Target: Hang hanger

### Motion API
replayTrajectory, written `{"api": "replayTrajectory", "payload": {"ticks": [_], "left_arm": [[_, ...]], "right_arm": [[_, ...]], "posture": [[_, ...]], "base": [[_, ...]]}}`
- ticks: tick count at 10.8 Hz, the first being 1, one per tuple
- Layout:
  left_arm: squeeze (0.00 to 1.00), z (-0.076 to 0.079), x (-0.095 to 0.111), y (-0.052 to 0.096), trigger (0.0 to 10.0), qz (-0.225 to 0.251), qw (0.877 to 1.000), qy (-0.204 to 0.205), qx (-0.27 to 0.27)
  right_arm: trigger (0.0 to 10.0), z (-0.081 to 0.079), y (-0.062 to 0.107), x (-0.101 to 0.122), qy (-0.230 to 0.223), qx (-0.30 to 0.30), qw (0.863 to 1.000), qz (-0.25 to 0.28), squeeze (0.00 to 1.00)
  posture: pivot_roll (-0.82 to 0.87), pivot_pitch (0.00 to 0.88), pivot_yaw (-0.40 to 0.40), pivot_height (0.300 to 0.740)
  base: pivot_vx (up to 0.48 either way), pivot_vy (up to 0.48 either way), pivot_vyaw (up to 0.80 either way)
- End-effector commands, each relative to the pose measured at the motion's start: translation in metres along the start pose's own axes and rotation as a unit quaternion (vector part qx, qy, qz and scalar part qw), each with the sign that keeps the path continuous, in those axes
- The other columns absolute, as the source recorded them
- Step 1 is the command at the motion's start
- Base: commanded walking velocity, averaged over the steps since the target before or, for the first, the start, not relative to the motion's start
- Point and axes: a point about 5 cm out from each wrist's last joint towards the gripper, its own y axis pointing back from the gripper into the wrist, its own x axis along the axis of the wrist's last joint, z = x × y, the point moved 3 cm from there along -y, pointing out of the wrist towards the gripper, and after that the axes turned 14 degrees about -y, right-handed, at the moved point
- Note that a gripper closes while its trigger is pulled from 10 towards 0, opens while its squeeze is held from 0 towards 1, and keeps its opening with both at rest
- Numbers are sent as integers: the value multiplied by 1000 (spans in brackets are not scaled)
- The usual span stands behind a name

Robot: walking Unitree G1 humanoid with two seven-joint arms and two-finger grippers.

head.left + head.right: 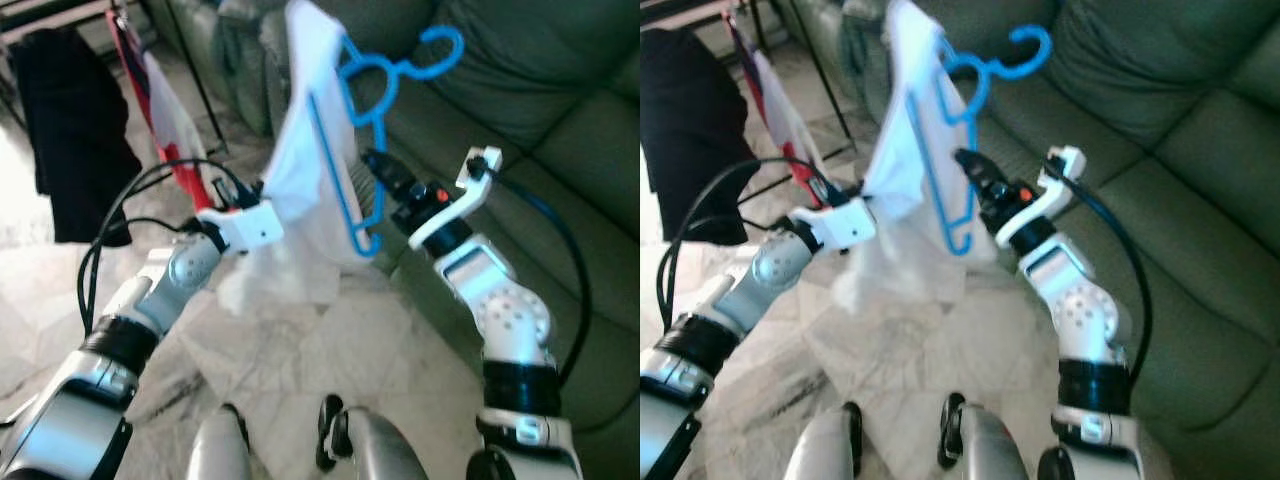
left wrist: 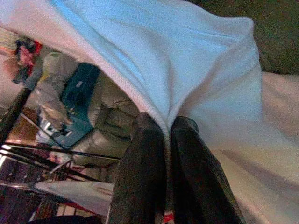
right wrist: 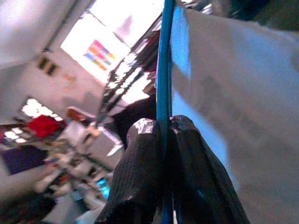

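Nearest, the right gripper [image 3: 164, 140] has its two black fingers pressed together on a thin bar of the blue plastic hanger [image 1: 372, 100], the bar running straight up between the pads. The left gripper [image 2: 167, 140] is pinched shut on an edge of the white garment [image 1: 315, 150] that is not yet fully on that hanger. Both arms hold the load raised in front of the robot, above the pale marble floor [image 1: 300, 350], with the hook tilted toward the dark green sofa [image 1: 560, 110]. Farther off to the left stands a clothes rack [image 1: 190, 70] with a black garment [image 1: 70, 140] and a red and white cloth [image 1: 165, 130] hanging by it.

The step in hand looks like getting the white garment onto the hanger, whose lower end is still bare. To do it well, keep both pinches firm so the cloth does not slide off the shoulder, guide the bare end into the garment, level the hanger so its hook points upward, and release the cloth only after that end is inside
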Motion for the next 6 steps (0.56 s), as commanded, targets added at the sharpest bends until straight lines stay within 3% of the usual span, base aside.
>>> {"api": "replayTrajectory", "payload": {"ticks": [1, 2, 3, 4, 5, 6], "left_arm": [[0, -1, 3, -2, 10000, 12, 1000, -4, 15], [0, -5, 6, -3, 10000, 17, 999, 5, 36], [0, -15, 9, -3, 10000, 23, 996, 10, 81], [0, -22, 11, -1, 10000, 25, 994, 30, 105], [0, -22, 13, 0, 10000, 31, 992, 48, 111], [0, -19, 13, 1, 10000, 32, 991, 65, 108]], "right_arm": [[10000, -24, 3, 1, 4, 61, 998, -5, 0], [10000, -20, 5, -1, 23, 47, 999, -11, 0], [10000, 6, 6, 6, 178, -37, 983, 11, 0], [10000, 20, 8, 12, 304, -75, 950, 21, 0], [10000, 21, 9, 16, 351, -79, 933, 31, 0], [10000, 16, 8, 14, 375, -65, 924, 35, 0]], "posture": [[47, 186, -70, 740], [48, 184, -71, 740], [52, 182, -74, 740], [54, 182, -74, 740], [56, 181, -74, 740], [61, 180, -76, 740]], "base": [[0, 0, 0], [0, 0, 0], [0, 0, 0], [0, 0, 0], [0, 0, 0], [0, 0, 0]]}}
